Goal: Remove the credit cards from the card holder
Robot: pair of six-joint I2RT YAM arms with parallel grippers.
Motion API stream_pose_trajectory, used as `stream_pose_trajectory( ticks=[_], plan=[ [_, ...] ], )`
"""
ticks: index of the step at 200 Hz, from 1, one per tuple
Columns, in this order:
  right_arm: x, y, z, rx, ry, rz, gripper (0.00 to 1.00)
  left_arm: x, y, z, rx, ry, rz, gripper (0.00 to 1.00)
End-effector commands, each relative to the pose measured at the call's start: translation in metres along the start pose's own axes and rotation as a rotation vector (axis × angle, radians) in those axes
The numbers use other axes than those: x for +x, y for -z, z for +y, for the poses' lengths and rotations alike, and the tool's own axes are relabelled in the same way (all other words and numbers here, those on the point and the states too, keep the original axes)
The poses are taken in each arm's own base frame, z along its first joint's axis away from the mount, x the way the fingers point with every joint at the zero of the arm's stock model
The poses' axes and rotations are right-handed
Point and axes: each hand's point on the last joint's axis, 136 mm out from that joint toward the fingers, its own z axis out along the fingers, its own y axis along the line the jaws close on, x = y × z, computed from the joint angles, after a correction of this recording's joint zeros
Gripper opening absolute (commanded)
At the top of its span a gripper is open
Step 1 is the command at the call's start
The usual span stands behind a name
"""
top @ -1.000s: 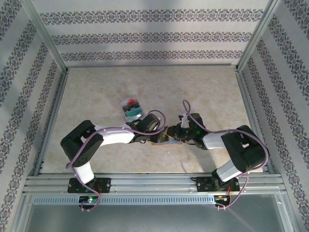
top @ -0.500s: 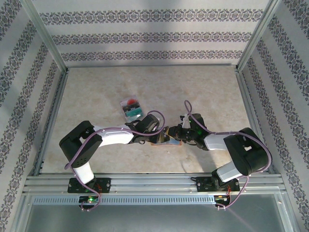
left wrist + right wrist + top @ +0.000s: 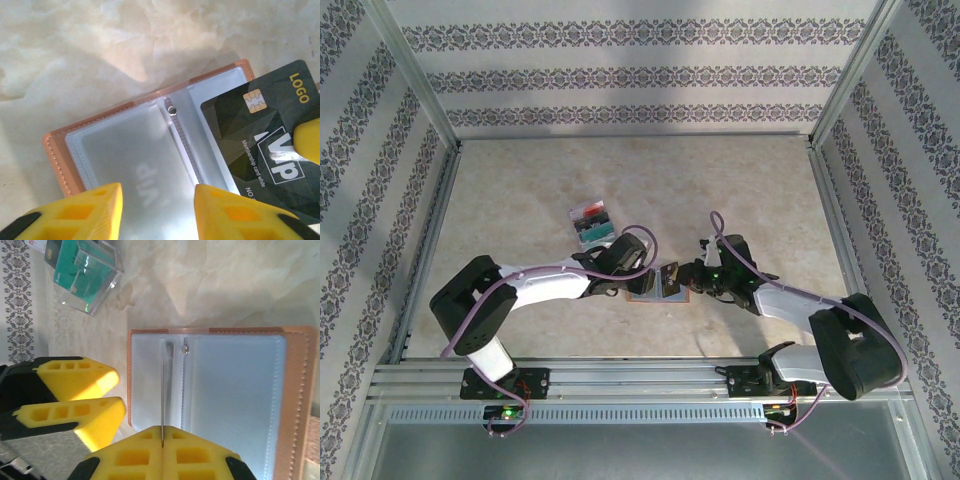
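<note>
Clamping the dark card (image 3: pixel 250 135) between its fingers, the right gripper (image 3: pixel 162 440) seems set to draw it off the wallet (image 3: pixel 125 145) below the left gripper's (image 3: pixel 157 200) parted fingers.

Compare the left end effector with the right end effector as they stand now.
The left end effector is open, with nothing in its grip; the right end effector is shut on the black VIP card. The left one hangs above a clear sleeve of the card holder; the right one holds its card over the holder. Both have yellow fingers.
</note>
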Motion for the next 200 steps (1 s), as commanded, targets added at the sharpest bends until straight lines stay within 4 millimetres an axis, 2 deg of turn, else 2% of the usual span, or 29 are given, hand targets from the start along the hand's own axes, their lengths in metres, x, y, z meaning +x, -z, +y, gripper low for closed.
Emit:
stream_pose_trajectory(
  ticks=[1,28,59,75,104,147,200],
  plan=[
    [-0.008,0.010,0.000,0.043,0.042,-0.026,0.05,-0.014,0.016,0.004,-0.028,0.002,-0.045,0.49],
    [-0.010,0.020,0.003,0.052,0.071,-0.043,0.05,-0.028,0.030,0.003,-0.018,-0.003,-0.093,0.58],
    [-0.012,0.029,0.013,0.035,0.114,-0.058,0.06,-0.044,0.047,-0.001,0.003,-0.043,-0.153,0.61],
    [-0.013,0.033,0.022,0.011,0.147,-0.056,0.06,-0.050,0.056,-0.006,0.028,-0.071,-0.182,0.65],
    [-0.010,0.039,0.043,-0.059,0.209,-0.035,0.06,-0.060,0.072,-0.013,0.082,-0.125,-0.194,0.66],
    [-0.006,0.046,0.073,-0.170,0.285,-0.003,0.06,-0.064,0.093,-0.032,0.284,-0.204,-0.167,0.66],
    [0.013,0.052,0.116,-0.329,0.420,0.068,0.06,-0.055,0.103,-0.047,0.409,-0.302,-0.088,0.67]
  ],
)
